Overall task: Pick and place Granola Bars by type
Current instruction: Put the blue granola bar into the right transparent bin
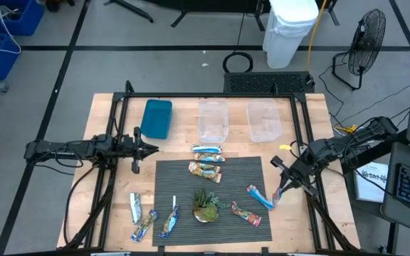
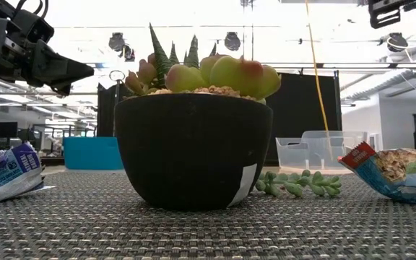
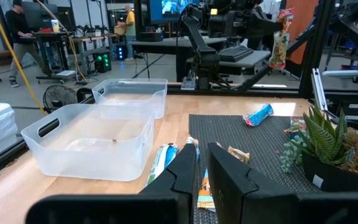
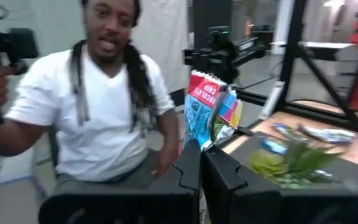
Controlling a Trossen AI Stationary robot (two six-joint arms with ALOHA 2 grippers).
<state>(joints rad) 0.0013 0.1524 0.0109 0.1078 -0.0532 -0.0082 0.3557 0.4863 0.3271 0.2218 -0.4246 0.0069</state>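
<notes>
Several shiny wrapped Granola Bars lie on the table. Silvery-blue ones (image 1: 207, 149) and a tan one (image 1: 205, 170) are at the dark mat's (image 1: 184, 178) far edge. Others lie at the near left (image 1: 144, 226), and two are right of the plant (image 1: 260, 197). My right gripper (image 1: 281, 190) hovers over the mat's right edge, shut on a blue-and-red bar (image 4: 209, 112). My left gripper (image 1: 148, 149) waits level at the table's left with its fingers (image 3: 185, 180) slightly open and empty. My right gripper pinches one end (image 4: 202, 144) of the blue-and-red bar between its two fingers, which point level. The rest of the bar stands up past the fingertips, its red end (image 4: 205, 84) on top. The bar is lifted clear of the mat.
A small potted plant (image 1: 205, 205) stands mid-mat, with a trailing sprig beside it. A blue bin (image 1: 156, 118) and two clear bins (image 1: 213, 119) (image 1: 264, 119) sit along the far edge. A person (image 4: 104, 93) in a white shirt is at the table's near side.
</notes>
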